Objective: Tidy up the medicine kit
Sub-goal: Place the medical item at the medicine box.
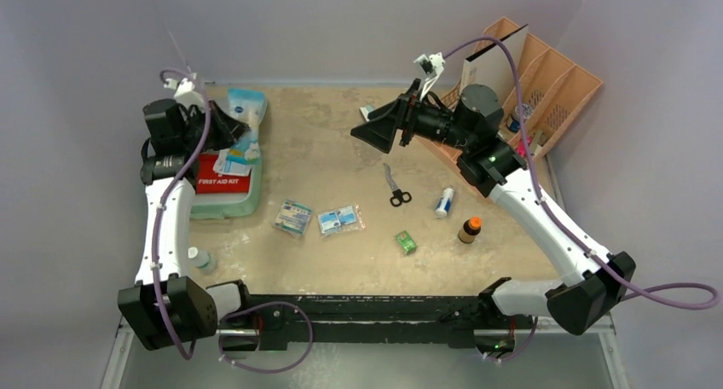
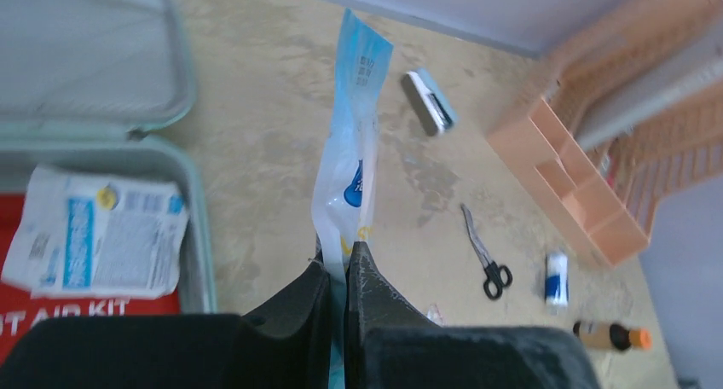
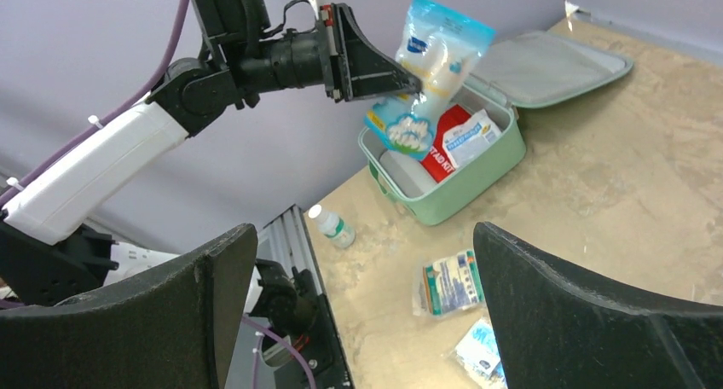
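Observation:
The mint-green medicine kit [image 1: 228, 208] lies open at the table's left, lid [image 3: 546, 65] flat behind it. Inside are a red first aid pouch [image 2: 85, 308] and a white printed packet [image 2: 94, 235]. My left gripper [image 2: 338, 265] is shut on the edge of a blue-and-white plastic bag [image 2: 354, 133]. It holds the bag in the air over the open kit, as the right wrist view [image 3: 435, 65] shows. My right gripper [image 3: 362, 235] is open and empty, raised above the table's middle back [image 1: 367, 133].
On the table lie two sealed packets [image 1: 293, 217] [image 1: 340, 219], a small green box [image 1: 406, 241], black scissors [image 1: 395, 187], a white-blue tube [image 1: 443, 203] and a brown bottle with orange cap [image 1: 469, 229]. A small white bottle [image 1: 201, 259] stands near the left arm. The peach organizer [image 1: 546, 90] is at back right.

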Motion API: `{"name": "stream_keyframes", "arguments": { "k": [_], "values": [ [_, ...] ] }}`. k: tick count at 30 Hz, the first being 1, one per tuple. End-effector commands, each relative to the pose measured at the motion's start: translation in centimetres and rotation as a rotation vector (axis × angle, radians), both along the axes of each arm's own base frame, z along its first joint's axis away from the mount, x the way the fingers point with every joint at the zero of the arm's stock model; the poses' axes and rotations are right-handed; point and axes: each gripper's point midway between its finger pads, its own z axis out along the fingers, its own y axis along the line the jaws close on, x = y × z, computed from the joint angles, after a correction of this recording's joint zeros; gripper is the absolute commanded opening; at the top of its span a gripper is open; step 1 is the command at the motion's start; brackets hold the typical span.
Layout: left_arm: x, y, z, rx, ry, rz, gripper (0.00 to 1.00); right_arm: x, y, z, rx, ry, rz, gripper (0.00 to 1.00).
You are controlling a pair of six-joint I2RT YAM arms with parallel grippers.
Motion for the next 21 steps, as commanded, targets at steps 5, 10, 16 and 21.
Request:
{"name": "stream_keyframes", "arguments": {
  "k": [5, 10, 16, 21],
  "values": [
    [0.1, 11.0, -3.7, -0.339, 0.085, 0.795, 0.00, 0.0, 0.2, 0.1, 0.020, 0.002, 0.006, 0.99],
    [0.0, 13.8, -6.0, -0.494, 0.102, 1.012, 0.00, -0.2, 0.2, 0.2, 0.021, -0.002, 0.013, 0.99],
    [0.6, 15.3, -9.4, -0.699, 0.102, 1.155, 0.00, -0.7, -0.1, 0.6, 0.019, -0.015, 0.013, 0.99],
    [2.7, 16.4, -9.7, -0.754, 0.035, 1.161, 0.00, -0.9, -0.5, 0.6, 0.005, -0.028, 0.000, 0.99]
  ]
}}
